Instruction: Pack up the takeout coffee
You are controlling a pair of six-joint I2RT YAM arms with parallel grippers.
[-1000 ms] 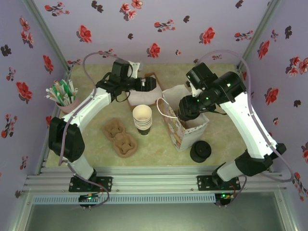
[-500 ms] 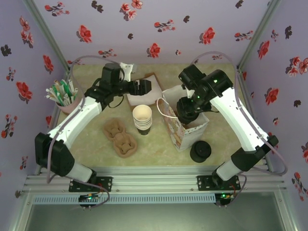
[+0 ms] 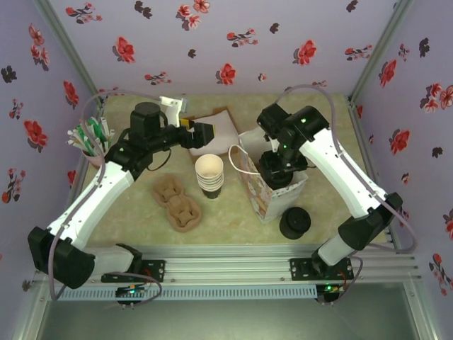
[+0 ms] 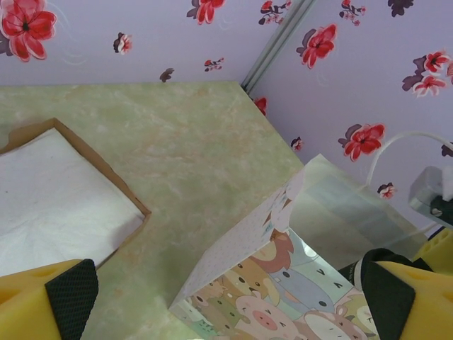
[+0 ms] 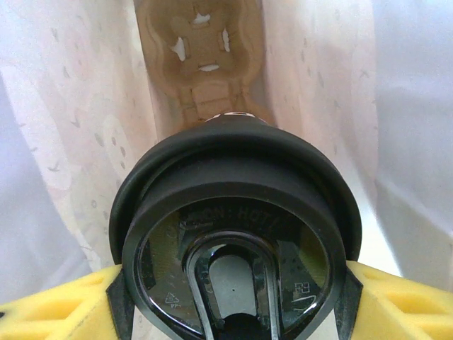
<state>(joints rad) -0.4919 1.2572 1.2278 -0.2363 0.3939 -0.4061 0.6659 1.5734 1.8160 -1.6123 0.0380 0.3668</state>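
In the right wrist view the takeout coffee (image 5: 233, 241) shows its round black lid from above, and my right gripper (image 5: 233, 301) is shut on it with a yellow finger on each side. The cup hangs inside the paper bag (image 5: 71, 113), above a brown cardboard carrier (image 5: 205, 64) lying at the bag's bottom. From the top camera my right gripper (image 3: 283, 173) reaches down into the mouth of the cartoon-printed bag (image 3: 256, 195). My left gripper (image 3: 204, 133) stands open to the bag's upper left, apart from it, with nothing between its fingers (image 4: 71, 301).
A stack of lidless cups (image 3: 209, 173) stands left of the bag. A pile of black lids (image 3: 294, 222) sits at its near right. One two-cup cardboard carrier lies near left. A napkin box (image 3: 221, 127) sits at the back, a cup of stirrers (image 3: 92, 142) far left.
My right arm has moved lower over the bag, bringing the coffee down into its mouth. My left arm has drawn back to the left, away from the bag, still open.
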